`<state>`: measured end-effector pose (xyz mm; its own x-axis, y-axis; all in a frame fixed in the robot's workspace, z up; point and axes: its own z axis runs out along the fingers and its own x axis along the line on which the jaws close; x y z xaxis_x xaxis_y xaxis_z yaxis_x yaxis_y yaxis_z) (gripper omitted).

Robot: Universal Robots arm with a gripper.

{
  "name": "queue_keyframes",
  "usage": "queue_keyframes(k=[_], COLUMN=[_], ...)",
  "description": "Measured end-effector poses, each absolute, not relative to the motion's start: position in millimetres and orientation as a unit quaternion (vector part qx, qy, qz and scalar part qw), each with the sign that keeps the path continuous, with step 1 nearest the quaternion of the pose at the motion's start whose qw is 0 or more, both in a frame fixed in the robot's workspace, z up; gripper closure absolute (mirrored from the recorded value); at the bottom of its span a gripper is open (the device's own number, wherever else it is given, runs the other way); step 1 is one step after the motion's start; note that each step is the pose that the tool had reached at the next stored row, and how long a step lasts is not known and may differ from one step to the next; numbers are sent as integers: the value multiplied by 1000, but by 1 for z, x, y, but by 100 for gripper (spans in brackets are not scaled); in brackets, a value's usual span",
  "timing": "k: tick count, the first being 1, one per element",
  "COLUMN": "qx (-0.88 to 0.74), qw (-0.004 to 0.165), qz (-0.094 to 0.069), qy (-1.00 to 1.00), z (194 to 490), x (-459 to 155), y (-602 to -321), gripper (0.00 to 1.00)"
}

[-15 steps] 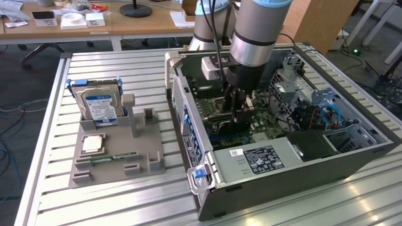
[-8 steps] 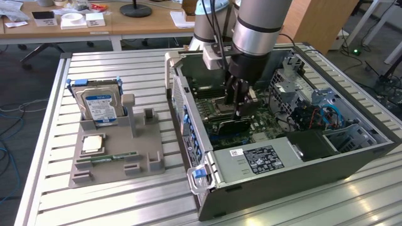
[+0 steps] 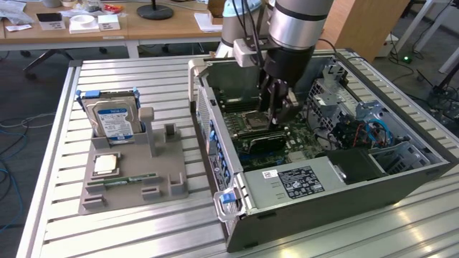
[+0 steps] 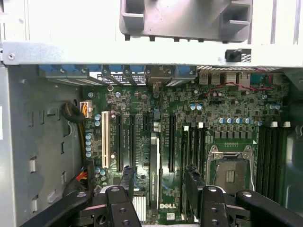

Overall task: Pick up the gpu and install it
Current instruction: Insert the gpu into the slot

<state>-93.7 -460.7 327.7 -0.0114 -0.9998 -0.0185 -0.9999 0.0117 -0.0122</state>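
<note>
The gripper (image 3: 276,121) is down inside the open computer case (image 3: 401,172), over the motherboard (image 4: 222,109). Its 2 fingers (image 4: 125,189) stand wide apart and grip nothing.

In the wrist view a thin, pale strip runs upright between the fingers. I take this to be the gpu (image 4: 154,165) seen edge-on, standing in 1 of the expansion slots beside the empty CPU socket (image 4: 230,172). Neither finger seems to touch it. In the exterior view a dark, narrow card (image 3: 262,142) lies just below the fingertips, which fits the same reading.

On the table at the exterior view's left, the grey holder (image 3: 129,188) carries the hard drive (image 3: 115,121), a CPU chip (image 3: 106,164) and a green memory stick (image 3: 133,179). No card sits in it.

By my judgement the pick-up and carry are done, and the card is in its slot and released. Whether it is pressed fully home I cannot tell.
</note>
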Motion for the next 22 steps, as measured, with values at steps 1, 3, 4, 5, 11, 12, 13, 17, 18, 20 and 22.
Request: queue_keyframes(k=[1, 3, 4, 5, 11, 12, 13, 17, 18, 20, 22], qx=[-703, -703, -703, -703, -703, -703, -703, -703, -703, -703, -703], qw=[11, 11, 11, 11, 11, 11, 11, 11, 11, 11, 11], qz=[2, 2, 2, 2, 2, 2, 2, 2, 2, 2, 2], qy=[711, 711, 711, 711, 711, 711, 711, 711, 711, 711, 711], z=[330, 336, 338, 341, 357, 359, 361, 370, 372, 376, 380], x=[-94, -94, -94, -94, -94, -94, -94, -94, -94, -94, -94], y=[-461, -461, -461, -461, -461, -461, -461, -461, -461, -461, -461], gripper=[44, 44, 44, 44, 44, 44, 44, 44, 44, 44, 44])
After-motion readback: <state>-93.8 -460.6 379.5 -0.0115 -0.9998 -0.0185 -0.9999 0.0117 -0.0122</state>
